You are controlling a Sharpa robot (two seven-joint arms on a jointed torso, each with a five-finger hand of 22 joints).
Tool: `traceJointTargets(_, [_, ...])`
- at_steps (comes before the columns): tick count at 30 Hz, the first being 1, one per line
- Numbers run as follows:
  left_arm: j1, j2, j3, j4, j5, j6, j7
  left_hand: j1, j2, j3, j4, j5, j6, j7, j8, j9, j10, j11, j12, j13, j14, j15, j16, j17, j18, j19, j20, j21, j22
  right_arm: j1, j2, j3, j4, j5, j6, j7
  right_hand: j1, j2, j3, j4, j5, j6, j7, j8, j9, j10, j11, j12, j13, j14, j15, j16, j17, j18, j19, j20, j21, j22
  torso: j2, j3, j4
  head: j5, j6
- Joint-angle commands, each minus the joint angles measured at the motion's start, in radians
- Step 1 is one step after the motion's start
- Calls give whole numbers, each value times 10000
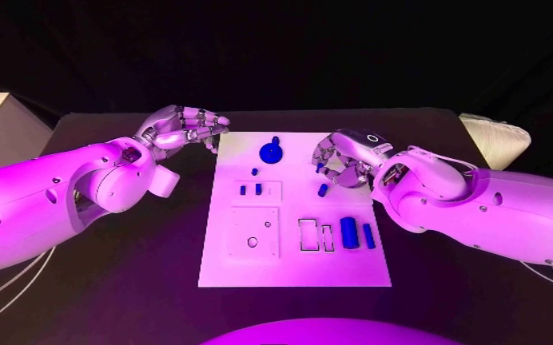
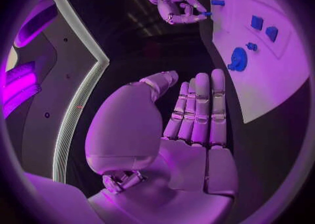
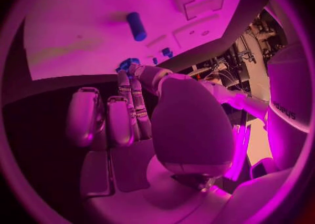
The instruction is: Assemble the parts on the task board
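The white task board (image 1: 294, 269) lies in the middle of the black table. My right hand (image 1: 346, 160) hovers over its upper right part and pinches a small blue part (image 1: 320, 168) at its fingertips; the same part (image 3: 127, 64) and the same hand (image 2: 172, 0) appear in the wrist views. A short blue peg (image 1: 324, 190) lies just below that hand. My left hand (image 1: 184, 129) hangs off the board's upper left corner, its fingers (image 2: 200, 108) half curled and holding nothing. A round blue knob (image 1: 271, 152) sits near the board's top. Two blue cylinders (image 1: 349, 233) lie at the lower right.
Two small blue blocks (image 1: 250, 189) stand in a raised frame left of centre. A square plate (image 1: 253, 233) and rectangular slots (image 1: 309, 235) lie lower on the board. A pale ribbed object (image 1: 493, 139) sits at the table's right edge, and a pale box (image 1: 14, 125) at its left.
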Motion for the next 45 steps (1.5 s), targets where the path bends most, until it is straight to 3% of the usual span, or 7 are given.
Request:
traceJointTargets(1, [-6, 33, 5, 45, 57, 19, 69, 67, 23, -57, -25, 16, -7, -24, 66, 16, -52, 17, 47, -14, -59, 6, -60, -15, 68, 65, 30, -67, -10, -112, 102, -3, 265, -44, -490, 448, 179, 254, 80, -44, 40, 71, 15, 44, 5, 397, -305, 0, 15, 452, -60, -15, -9, -152, 30, -45, 2, 202, 5, -5, -6, 142, -2])
traceJointTargets(9, [-67, 71, 5, 108, 57, 14, 87, 89, 30, -66, -20, 18, -11, -20, 69, 19, -63, 20, 50, -22, -60, 8, -68, -22, 67, 83, 29, -90, -29, -611, 593, -14, 454, -781, -693, 577, 172, 255, 94, -55, 46, 66, 21, 38, 8, 396, -301, -15, 14, 446, -57, -32, -32, -150, 24, -44, -8, 200, 0, -12, -12, 404, -43])
traceJointTargets(15, [-140, 111, 5, 148, 58, 24, 105, 89, 30, -66, -20, 18, -11, -20, 69, 19, -63, 20, 50, -22, -60, 8, -68, -22, 67, 83, 29, -90, -29, -1040, 1063, -18, 338, -1392, -819, 483, 168, 254, 99, -59, 50, 63, 23, 35, 9, 395, -299, -22, 14, 443, -56, -42, -45, -145, 16, -43, -34, 186, 5, 10, -10, 796, -174])
traceJointTargets(20, [-171, 144, 6, 162, 58, 31, 112, 89, 30, -66, -20, 18, -11, -20, 69, 19, -63, 20, 50, -22, -60, 8, -68, -22, 67, 83, 29, -90, -29, -1289, 1502, -46, 135, -1738, -742, 310, 165, 252, 112, -72, 62, 61, 25, 31, 13, 398, -297, -35, 14, 444, -54, -27, -32, -151, 23, -43, 1, 211, 10, -16, -1, 913, -222])
traceJointTargets(24, [-180, 164, 6, 164, 59, 33, 109, 101, 37, -71, -15, 20, -15, -17, 70, 20, -69, 23, 53, -27, -58, 9, -71, -26, 66, 97, 28, -104, -40, -1527, 1809, -66, 18, -1906, -694, 174, 159, 251, 118, -79, 70, 62, 26, 31, 16, 406, -297, -39, 16, 441, -54, -42, -53, -147, 17, -42, -18, 201, 9, -6, 10, 1037, -279])
traceJointTargets(30, [-184, 184, 6, 160, 59, 41, 105, 101, 37, -71, -15, 20, -15, -17, 70, 20, -69, 23, 53, -27, -58, 9, -71, -26, 66, 97, 28, -104, -40, -1725, 2094, -75, -121, -2089, -667, -7, 156, 249, 121, -82, 74, 63, 26, 30, 17, 409, -297, -42, 16, 439, -54, -49, -63, -144, 12, -42, -36, 192, 4, -6, 7, 1118, -332])
traceJointTargets(45, [-186, 183, 6, 144, 59, 60, 85, 101, 37, -71, -15, 20, -15, -17, 70, 20, -69, 23, 53, -27, -58, 9, -71, -26, 66, 97, 28, -104, -40, -1794, 2187, -83, -277, -2169, -462, -159, 142, 246, 129, -90, 87, 66, 28, 29, 22, 416, -295, -52, 18, 440, -52, -41, -59, -143, 11, -41, -37, 195, 10, 1, -2, 1202, -459])
